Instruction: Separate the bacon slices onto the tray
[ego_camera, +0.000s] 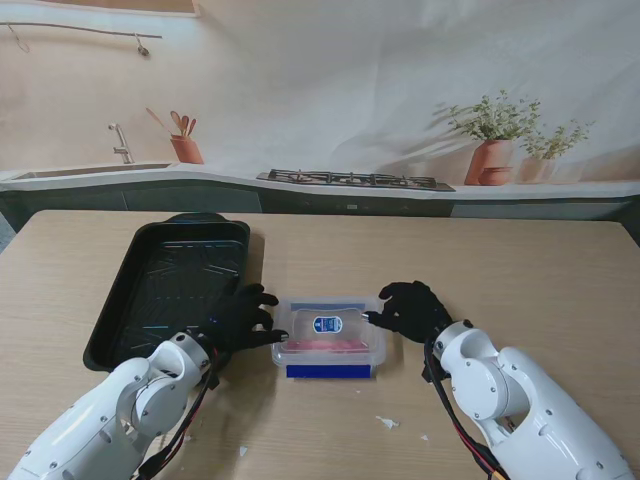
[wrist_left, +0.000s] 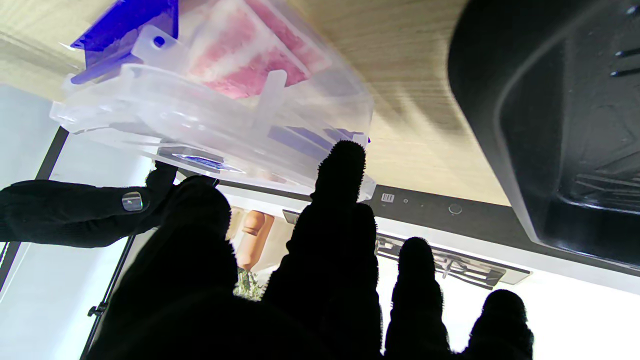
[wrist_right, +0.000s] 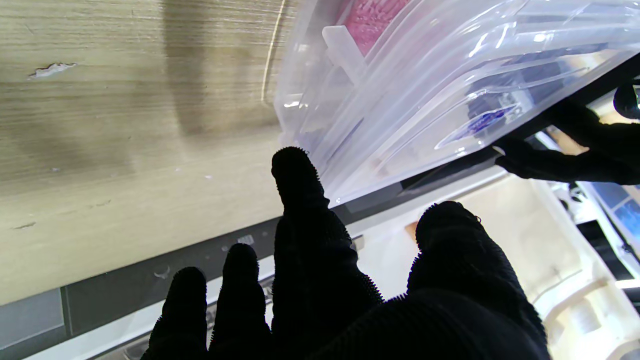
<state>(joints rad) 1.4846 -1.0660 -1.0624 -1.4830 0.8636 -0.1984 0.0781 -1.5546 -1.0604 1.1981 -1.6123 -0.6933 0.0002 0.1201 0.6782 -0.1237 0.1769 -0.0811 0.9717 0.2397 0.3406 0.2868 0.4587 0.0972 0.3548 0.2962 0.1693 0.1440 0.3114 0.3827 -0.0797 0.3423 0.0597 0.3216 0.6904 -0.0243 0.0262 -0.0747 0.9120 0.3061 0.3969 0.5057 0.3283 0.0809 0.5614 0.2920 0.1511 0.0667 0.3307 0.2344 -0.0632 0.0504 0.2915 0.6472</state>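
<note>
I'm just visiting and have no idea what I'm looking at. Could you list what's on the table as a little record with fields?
box: clear lidded plastic container, lid on, pink bacon inside
tray: black tray, left of the box, no bacon on it
left robot hand: fingers spread at the box's left side
right robot hand: fingers spread at the box's right side
table: light wood table

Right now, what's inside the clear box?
Pink bacon shows through the lidded clear box. The lid's label hides part of it, and the slice count can't be told. Left hand and right hand flank the box.
</note>
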